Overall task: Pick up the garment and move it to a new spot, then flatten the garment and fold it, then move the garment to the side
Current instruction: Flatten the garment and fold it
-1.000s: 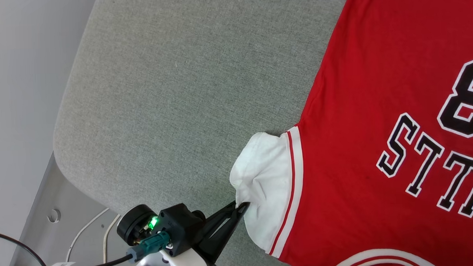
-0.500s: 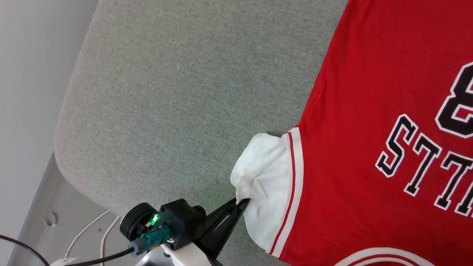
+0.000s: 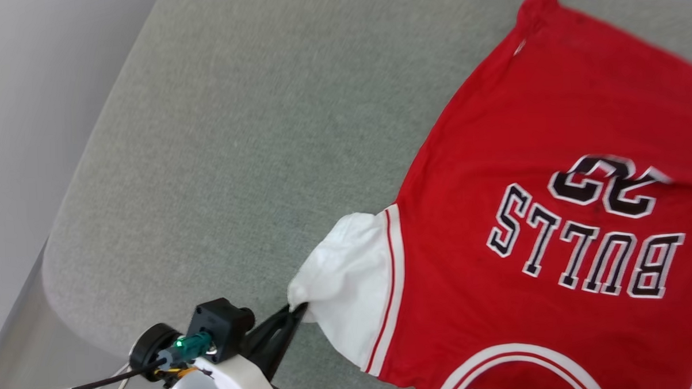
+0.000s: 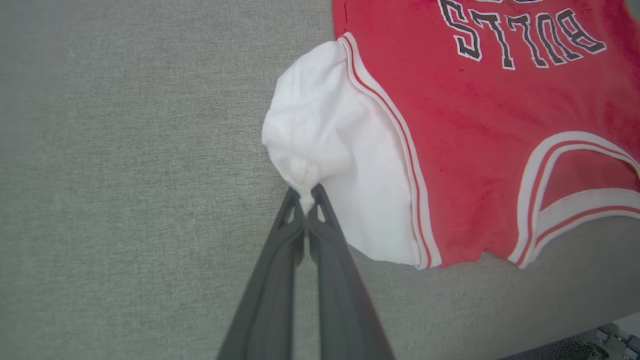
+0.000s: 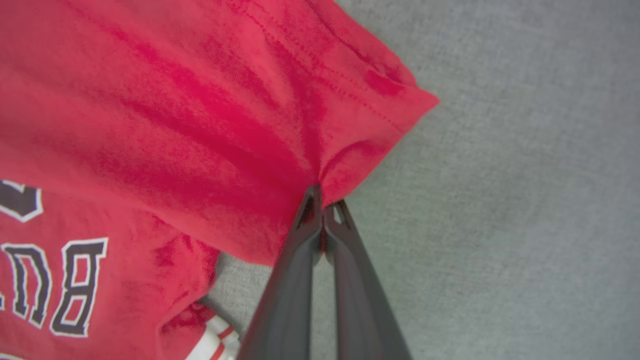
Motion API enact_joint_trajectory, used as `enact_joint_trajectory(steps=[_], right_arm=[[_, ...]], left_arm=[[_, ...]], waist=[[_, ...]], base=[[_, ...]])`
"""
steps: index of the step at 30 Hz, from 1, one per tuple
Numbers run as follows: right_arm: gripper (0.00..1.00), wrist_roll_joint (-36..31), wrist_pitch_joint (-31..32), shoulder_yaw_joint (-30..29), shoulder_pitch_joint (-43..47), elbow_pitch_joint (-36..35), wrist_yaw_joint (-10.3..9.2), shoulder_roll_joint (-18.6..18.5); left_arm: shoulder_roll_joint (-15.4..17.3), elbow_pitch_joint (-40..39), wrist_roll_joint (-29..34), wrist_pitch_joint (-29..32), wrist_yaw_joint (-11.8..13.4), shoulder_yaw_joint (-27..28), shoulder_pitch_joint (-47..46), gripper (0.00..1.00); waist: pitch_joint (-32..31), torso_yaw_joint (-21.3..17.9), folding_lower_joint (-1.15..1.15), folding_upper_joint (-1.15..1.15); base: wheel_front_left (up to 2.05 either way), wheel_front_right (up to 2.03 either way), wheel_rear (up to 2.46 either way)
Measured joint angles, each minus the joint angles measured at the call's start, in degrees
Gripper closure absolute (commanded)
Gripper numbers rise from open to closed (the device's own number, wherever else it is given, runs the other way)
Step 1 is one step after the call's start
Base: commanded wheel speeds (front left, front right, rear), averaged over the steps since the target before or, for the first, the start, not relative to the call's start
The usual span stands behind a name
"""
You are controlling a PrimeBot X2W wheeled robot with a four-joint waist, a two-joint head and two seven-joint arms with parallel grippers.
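Head view, near edge: left tool (image 3: 298,307), jaws closed on the edge of the white sleeve (image 3: 343,275). Beyond it: garment (image 3: 465,156), red, spread on the grey tabletop (image 3: 234,135), lettering (image 3: 584,255) inverted. Right wrist view: right tool (image 5: 324,196), pinched shut on a red hem corner.

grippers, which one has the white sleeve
The left gripper: it pinches the white sleeve of the garment, while the right gripper pinches a red edge.

The garment (image 3: 469,271) lies on the padded surface's (image 3: 234,135) right part, left gripper (image 3: 297,308) at its left sleeve
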Motion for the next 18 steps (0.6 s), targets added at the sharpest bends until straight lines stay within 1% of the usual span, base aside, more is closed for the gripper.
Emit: enact_joint_trajectory(steps=[2,3,4,7,8,11,15,18], right_arm=[[1.0,1.67,-1.2,0.21,4.4,-1.49,0.0,0.87],[1.0,4.56,-2.13,0.38,11.52,-4.36,0.0,1.4],[1.0,5.54,-2.63,-0.03,13.51,-5.27,0.0,1.76],[1.0,7.86,-4.24,-2.02,19.08,-8.6,0.0,4.01],[1.0,7.86,-4.24,-2.02,19.08,-8.6,0.0,4.01],[1.0,9.38,-6.03,-3.57,24.2,-12.45,0.0,6.0],[1.0,10.44,-7.82,-5.25,31.36,-16.25,0.0,9.2],[1.0,10.37,-9.17,-5.67,35.53,-17.77,0.0,11.04]], left_arm=[[0.24,0.64,-0.2,-0.31,0.97,0.52,0.75,1.0],[0.53,1.43,-1.2,-0.32,1.79,0.73,2.89,1.0],[0.71,1.72,-1.36,-0.37,2.15,0.82,3.57,1.0],[1.15,2.37,-2.27,-0.83,2.77,1.19,5.13,1.0],[1.15,2.37,-2.27,-0.83,2.77,1.19,5.13,1.0],[1.63,2.64,-3.18,-1.19,3.75,1.72,7.4,1.0],[2.1,2.98,-3.91,-1.81,4.47,2.57,8.6,1.0],[2.19,3.22,-4.38,-2.31,4.91,3.01,9.4,1.0]], waist=[[-2.14,-1.31,0.0,0.0],[-5.13,-3.54,-0.01,0.0],[-6.05,-4.36,-0.01,0.0],[-8.74,-6.82,-0.01,0.0],[-8.74,-6.82,-0.01,0.0],[-11.09,-9.4,-0.01,0.0],[-13.49,-12.62,-0.02,0.0],[-14.75,-14.67,-0.02,0.0]], base=[[0.0,0.0,0.0],[0.0,0.0,0.0],[0.0,0.0,0.0],[0.0,0.0,0.0],[0.0,0.0,0.0],[0.0,0.0,0.0],[0.0,0.0,0.0],[0.0,0.0,0.0]])
